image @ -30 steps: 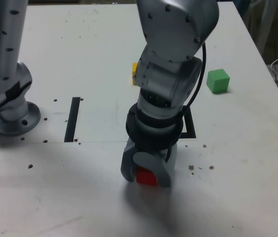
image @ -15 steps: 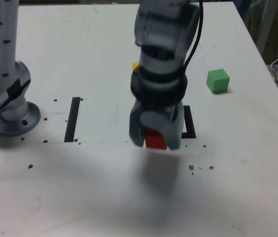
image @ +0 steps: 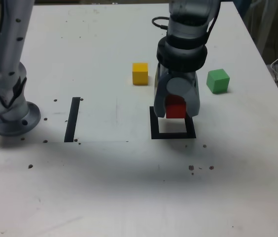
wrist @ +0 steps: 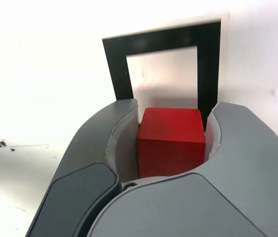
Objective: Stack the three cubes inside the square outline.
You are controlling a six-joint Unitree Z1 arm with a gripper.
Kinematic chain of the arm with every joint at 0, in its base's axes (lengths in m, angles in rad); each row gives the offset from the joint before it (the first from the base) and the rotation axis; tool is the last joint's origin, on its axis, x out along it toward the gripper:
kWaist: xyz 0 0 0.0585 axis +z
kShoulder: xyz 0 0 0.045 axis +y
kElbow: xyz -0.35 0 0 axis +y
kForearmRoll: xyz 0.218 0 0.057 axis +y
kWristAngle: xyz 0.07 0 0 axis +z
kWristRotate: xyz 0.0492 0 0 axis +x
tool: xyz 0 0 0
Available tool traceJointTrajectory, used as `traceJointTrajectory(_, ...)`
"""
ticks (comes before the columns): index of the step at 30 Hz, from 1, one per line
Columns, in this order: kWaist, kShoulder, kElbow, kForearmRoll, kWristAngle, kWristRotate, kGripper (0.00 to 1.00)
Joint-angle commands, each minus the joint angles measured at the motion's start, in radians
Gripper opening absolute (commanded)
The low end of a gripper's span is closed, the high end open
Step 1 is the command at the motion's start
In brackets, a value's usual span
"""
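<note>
- I have the grey gripper clamped on the small solid red cube, held over the far edge of the thick black square outline on the white surface.
- Centre the cube over the white middle, edges parallel to the frame.
- Lower straight; release only on contact.
- The yellow cube and green cube wait beyond the outline.

Gripper shells: smooth grey moulded plastic, satin sheen, pale lining inside the jaws. Red cube: matt, flat-faced, uniform colour. Yellow cube and green cube have the same matt look. Square outline: flat matt black, tape-like. Table: matt white, scuffed, dark specks. Arm base: bare grey metal, dull shine.
</note>
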Motion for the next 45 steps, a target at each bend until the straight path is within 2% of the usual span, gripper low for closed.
traceJointTrajectory(1,0.025,0.020,-0.002,-0.007,0.000,0.002,0.19)
traceJointTrajectory(8,0.070,0.042,0.028,-0.033,-0.009,0.010,0.20)
traceJointTrajectory(18,0.071,0.055,0.075,-0.089,-0.050,0.026,0.20)
traceJointTrajectory(23,0.068,0.054,0.093,-0.097,-0.063,0.026,0.26)
traceJointTrajectory(26,0.066,0.051,0.099,-0.096,-0.065,0.026,0.32)
traceJointTrajectory(28,0.065,0.049,0.104,-0.095,-0.066,0.026,0.40)
traceJointTrajectory(31,0.061,0.045,0.109,-0.099,-0.063,0.028,0.56)
traceJointTrajectory(35,0.054,0.036,0.113,-0.102,-0.059,0.032,0.83)
traceJointTrajectory(38,0.052,0.029,0.115,-0.099,-0.061,0.033,0.97)
traceJointTrajectory(45,0.046,0.004,0.108,-0.086,-0.043,0.033,0.99)
